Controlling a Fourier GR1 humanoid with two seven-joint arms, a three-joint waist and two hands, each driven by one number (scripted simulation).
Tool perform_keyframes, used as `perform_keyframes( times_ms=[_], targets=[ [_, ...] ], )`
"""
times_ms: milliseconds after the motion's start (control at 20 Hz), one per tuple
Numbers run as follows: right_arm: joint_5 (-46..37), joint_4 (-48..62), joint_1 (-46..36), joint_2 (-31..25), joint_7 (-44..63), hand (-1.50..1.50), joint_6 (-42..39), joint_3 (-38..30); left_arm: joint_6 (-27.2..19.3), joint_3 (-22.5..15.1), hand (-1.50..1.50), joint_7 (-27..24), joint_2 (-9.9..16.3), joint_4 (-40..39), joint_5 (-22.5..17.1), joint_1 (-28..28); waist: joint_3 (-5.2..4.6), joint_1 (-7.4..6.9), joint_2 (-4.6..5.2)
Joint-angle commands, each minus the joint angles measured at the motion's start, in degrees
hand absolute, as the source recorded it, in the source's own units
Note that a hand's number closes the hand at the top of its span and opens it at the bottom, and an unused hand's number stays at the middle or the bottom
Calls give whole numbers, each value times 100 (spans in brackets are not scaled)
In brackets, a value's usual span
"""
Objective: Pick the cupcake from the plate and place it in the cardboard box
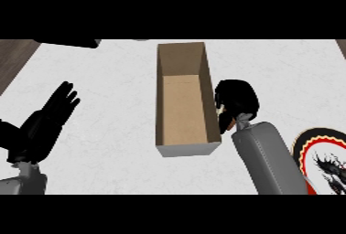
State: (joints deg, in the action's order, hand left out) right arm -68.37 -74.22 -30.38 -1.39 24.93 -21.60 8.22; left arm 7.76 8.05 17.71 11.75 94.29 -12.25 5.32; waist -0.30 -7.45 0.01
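Now my right hand [236, 98], fingers curled and likely hiding the cupcake, sits just right of the cardboard box [184, 103], whose long axis runs away from me; left hand [47, 119] rests with fingers straight.

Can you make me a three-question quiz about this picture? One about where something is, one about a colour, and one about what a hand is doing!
1. Where is the right hand?
A. By the cardboard box's right wall
B. Over the plate
C. At the counter's left edge

2. What colour is the inside floor of the box?
A. Blue
B. Brown
C. White

3. How is the left hand?
A. Curled round a spoon
B. Open, fingers straight
C. Inside the box

Answers:
1. A, the right hand sits against the box's right wall, away from the plate at the lower right.
2. B, the floor shows plain brown cardboard.
3. B, its fingers are spread straight over the white counter, holding nothing.
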Motion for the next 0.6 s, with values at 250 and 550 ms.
perform_keyframes(
  times_ms=[250, 550],
  targets=[
    [202, -202, -1959, 137, 2947, 150, 631, 1138, 25, -230, 0, 85, -75, -173, 88, 356, -6, -343, -13],
    [139, -107, -3247, 138, 4748, 150, 832, 1580, -24, -236, 0, 52, -96, -346, 160, 468, -22, -269, -29]
  ],
)
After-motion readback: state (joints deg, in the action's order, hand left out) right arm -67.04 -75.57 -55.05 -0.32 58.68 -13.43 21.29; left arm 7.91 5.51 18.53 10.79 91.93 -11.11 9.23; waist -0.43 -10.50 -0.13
